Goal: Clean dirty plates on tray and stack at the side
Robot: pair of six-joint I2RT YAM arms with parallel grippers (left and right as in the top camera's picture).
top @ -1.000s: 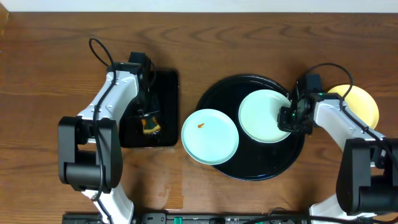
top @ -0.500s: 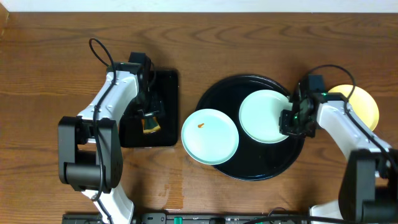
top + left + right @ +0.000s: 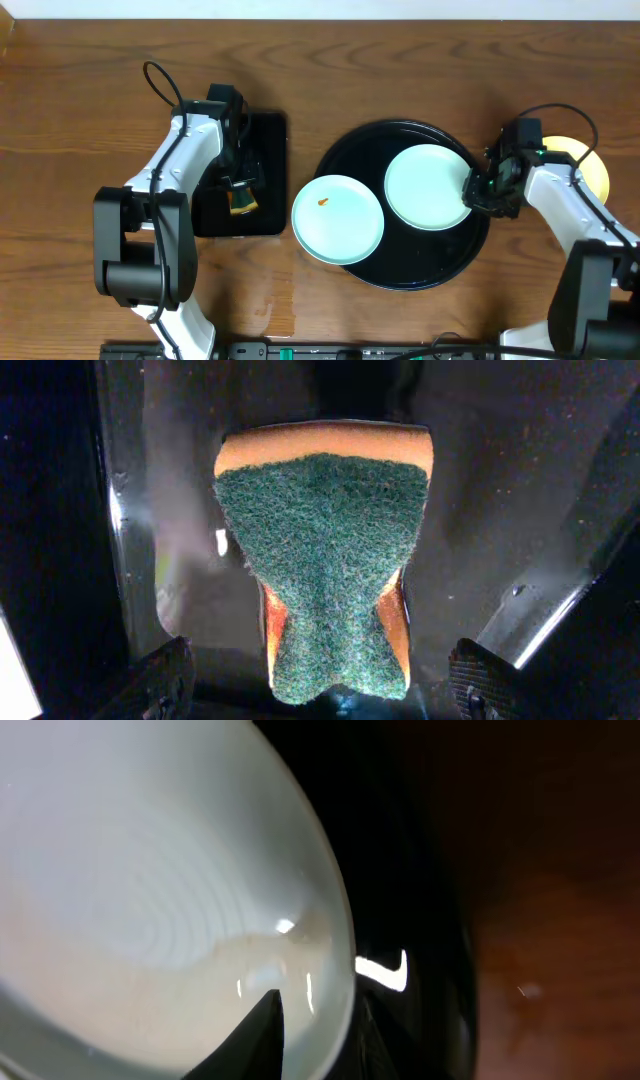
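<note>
The round black tray (image 3: 410,270) holds a clean mint-blue plate (image 3: 425,187). A second mint-blue plate (image 3: 337,219) with a small orange smear overlaps the tray's left rim. The pale yellow plate (image 3: 590,165) lies on the tabletop at the right, partly under my right arm. My right gripper (image 3: 482,190) is at the clean plate's right edge. In the right wrist view its fingers (image 3: 325,1035) are part open around the rim of that plate (image 3: 150,870), one above and one below. My left gripper (image 3: 240,195) is open, its fingers (image 3: 325,685) either side of a green and orange sponge (image 3: 325,560).
The sponge lies in a smaller rectangular black tray (image 3: 265,140) at the left, under my left arm. The round tray's glossy rim (image 3: 420,870) and brown tabletop (image 3: 560,920) show beside the clean plate. Bare wood tabletop (image 3: 80,120) surrounds both trays.
My right gripper has drawn back to the right, from over the clean plate to its right rim. The plate has barely shifted. The left arm and sponge have not moved.
</note>
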